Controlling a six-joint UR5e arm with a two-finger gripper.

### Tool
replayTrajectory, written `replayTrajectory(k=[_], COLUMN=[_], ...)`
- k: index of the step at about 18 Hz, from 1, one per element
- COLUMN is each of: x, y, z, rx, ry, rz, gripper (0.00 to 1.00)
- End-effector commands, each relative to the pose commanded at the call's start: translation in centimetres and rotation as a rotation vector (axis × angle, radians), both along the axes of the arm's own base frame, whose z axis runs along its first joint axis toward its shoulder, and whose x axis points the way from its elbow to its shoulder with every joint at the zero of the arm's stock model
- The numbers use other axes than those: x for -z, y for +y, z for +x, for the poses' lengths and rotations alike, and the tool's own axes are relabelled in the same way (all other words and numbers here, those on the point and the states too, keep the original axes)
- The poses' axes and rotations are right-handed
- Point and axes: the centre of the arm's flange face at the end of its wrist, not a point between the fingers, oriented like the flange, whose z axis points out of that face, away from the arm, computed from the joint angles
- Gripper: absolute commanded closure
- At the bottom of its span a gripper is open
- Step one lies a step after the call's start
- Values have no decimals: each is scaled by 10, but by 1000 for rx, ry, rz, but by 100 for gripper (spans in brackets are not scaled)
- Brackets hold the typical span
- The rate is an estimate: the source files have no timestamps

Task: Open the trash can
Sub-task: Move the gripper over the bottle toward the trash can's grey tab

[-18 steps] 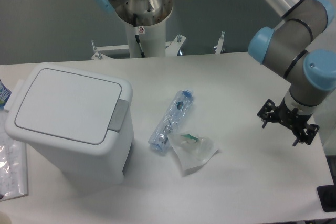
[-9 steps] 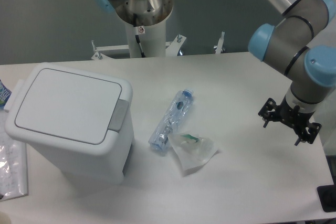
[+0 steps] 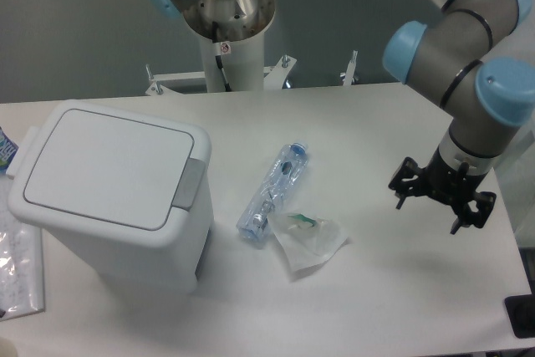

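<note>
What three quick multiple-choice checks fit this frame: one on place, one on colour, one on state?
1. Where is the gripper?
A. over the bin lid
B. over bare table right of the bottle
C. touching the bottle

2. What colour is the push tab on the trash can?
A. grey
B. red
C. green

3. The lid is:
A. fully open
B. removed
C. closed

Answers: 1 B, it hangs well right of the crushed bottle and plastic bag. 2 A, the tab is grey against white. 3 C, the lid lies flat on the bin.
</note>
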Motion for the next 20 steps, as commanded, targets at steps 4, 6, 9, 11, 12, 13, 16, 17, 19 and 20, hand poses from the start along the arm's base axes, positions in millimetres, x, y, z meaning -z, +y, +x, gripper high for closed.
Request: replayTrajectory(k=[4,6,9,11,12,13,16,17,19,20], x=[-23,-34,-54,-72,-80,-88,-109,-115,-126,-122], y=[22,31,44,52,56,59,69,71,77,78], z=[26,37,59,76,83,90,111,119,146,155], rx=[-52,-72,-94,-110,-114,-114,-106,-108,-89,-82], ry=[-45,-69,-101,-118,-127,-136,-186,-200,-206,-214], rz=[73,108,161,200,218,239,313,328,333,325], gripper=[0,0,0,0,0,0,0,0,0,0])
